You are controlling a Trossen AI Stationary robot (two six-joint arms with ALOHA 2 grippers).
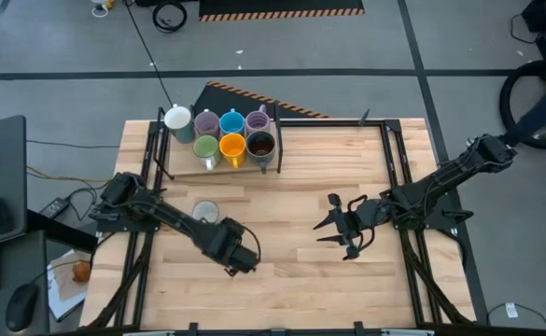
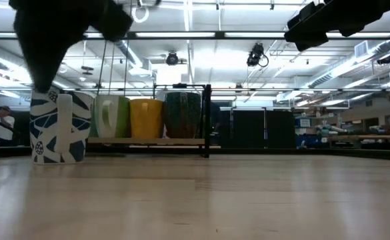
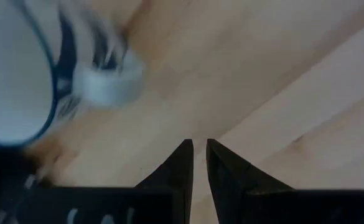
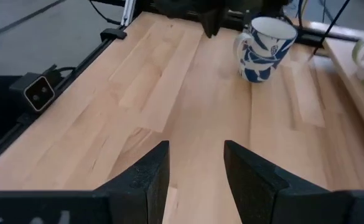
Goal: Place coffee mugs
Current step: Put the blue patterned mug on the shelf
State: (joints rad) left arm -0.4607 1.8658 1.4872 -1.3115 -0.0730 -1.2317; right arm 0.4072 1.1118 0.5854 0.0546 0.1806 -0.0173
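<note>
A white mug with a blue pattern (image 1: 204, 213) stands upright on the wooden table, left of centre; it also shows in the low view (image 2: 58, 127) and the right wrist view (image 4: 266, 48). Several other coffee mugs stand on a wooden tray (image 1: 179, 157) at the back: white (image 1: 177, 119), lilac (image 1: 206, 123), blue (image 1: 231, 122), lilac (image 1: 258, 121), green (image 1: 206, 149), orange (image 1: 232, 147), dark brown (image 1: 260, 145). My left gripper (image 1: 240, 259) points down, shut and empty (image 3: 198, 163), nearer the front edge than the patterned mug. My right gripper (image 1: 333, 226) hangs open right of centre (image 4: 196, 155).
A black metal frame (image 1: 385, 149) runs round the table top. Bare wood (image 1: 282, 205) lies between the two grippers and in front of the tray. The tray's dark upright edge (image 2: 207, 120) stands beside the brown mug. A person (image 2: 1, 127) stands far off in the room.
</note>
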